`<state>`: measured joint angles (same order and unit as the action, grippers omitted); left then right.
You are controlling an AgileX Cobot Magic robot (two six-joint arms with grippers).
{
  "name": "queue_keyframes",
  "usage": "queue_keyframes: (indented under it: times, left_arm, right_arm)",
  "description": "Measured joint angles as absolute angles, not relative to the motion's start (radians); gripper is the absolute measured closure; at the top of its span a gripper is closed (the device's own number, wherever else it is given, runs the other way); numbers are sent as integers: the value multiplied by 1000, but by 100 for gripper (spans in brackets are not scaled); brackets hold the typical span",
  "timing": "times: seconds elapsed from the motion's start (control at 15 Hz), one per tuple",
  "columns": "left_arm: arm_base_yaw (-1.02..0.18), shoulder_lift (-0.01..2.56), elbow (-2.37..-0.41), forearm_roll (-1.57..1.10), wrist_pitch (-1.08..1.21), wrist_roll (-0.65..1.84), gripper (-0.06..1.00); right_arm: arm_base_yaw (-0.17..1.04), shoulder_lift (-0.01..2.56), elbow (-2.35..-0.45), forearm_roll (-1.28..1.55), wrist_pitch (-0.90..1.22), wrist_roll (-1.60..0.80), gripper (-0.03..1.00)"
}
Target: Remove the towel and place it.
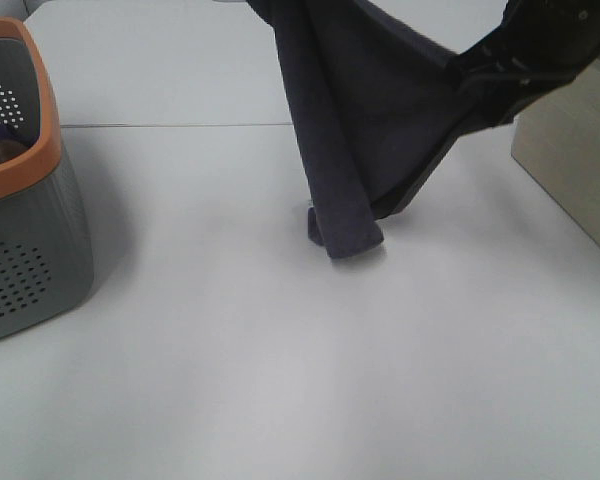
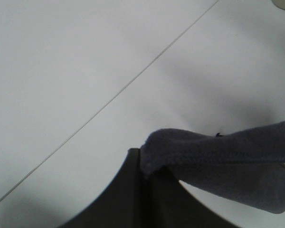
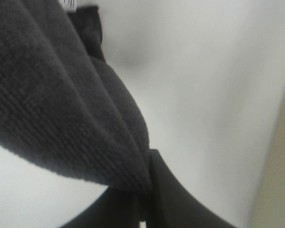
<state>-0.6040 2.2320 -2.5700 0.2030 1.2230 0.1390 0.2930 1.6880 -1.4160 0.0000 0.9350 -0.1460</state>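
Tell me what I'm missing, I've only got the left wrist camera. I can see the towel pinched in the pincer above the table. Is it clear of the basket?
Observer: Yes. In the high view the towel hangs well apart from the grey basket, which stands at the left of that view.
Operator: Is the other arm holding it too?
Observer: Yes, the right pincer is shut on another edge, so it is slung between both arms.
Operator: Is it off the table?
Observer: Not fully. Its lowest fold looks to touch the table near the middle.
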Motion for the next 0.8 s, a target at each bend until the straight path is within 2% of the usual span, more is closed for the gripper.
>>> queue_keyframes:
  times: [0.4,0.8]
  left_arm:
    - [-528,2262,-2570,188,937,-26,94]
    - [-522,2313,-2570,174,894,-30,94]
  right_arm:
    - [293,1688,-1579,-302,765,-194,97]
    - [293,1693,-1591,-359,628,-250,97]
